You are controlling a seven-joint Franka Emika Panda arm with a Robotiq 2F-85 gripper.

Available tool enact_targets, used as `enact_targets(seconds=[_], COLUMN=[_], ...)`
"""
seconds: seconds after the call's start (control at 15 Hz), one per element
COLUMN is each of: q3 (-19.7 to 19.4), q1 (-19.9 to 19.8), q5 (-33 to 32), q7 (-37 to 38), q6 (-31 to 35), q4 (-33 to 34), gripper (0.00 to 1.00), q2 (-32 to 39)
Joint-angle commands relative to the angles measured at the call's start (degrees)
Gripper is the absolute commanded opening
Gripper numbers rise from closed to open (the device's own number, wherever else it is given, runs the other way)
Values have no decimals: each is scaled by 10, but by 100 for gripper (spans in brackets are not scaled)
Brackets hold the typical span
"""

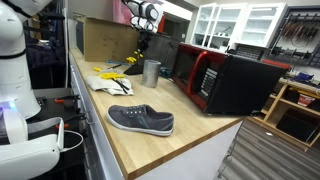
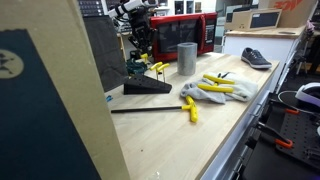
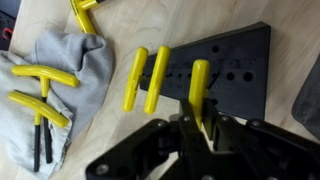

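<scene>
My gripper [image 3: 200, 128] is shut on the yellow handle of a T-handle hex key [image 3: 198, 85] that stands over the black tool holder block [image 3: 240, 65]. Two more yellow-handled keys [image 3: 145, 78] sit in the block's left end. In both exterior views the gripper [image 1: 138, 47] [image 2: 141, 55] hangs over the block [image 2: 150, 88] at the far end of the wooden counter [image 1: 150, 140]. More yellow keys [image 3: 40, 95] lie on a grey cloth [image 3: 75, 70] beside the block.
A metal cup [image 1: 151, 72] [image 2: 187, 58], a red-and-black microwave [image 1: 225, 80], a grey shoe [image 1: 141, 120] [image 2: 255, 58], a loose yellow key [image 2: 190, 108], a cardboard panel [image 1: 105, 40] behind the block.
</scene>
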Motion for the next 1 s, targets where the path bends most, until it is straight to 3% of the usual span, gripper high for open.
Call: enact_targets(seconds=[0.0,0.93], q3=[-5,-18], q1=[2,2], q5=[2,-19], q7=[6,3], q6=[-41,-123], q4=[4,12], gripper=[4,4], q2=[-5,-3])
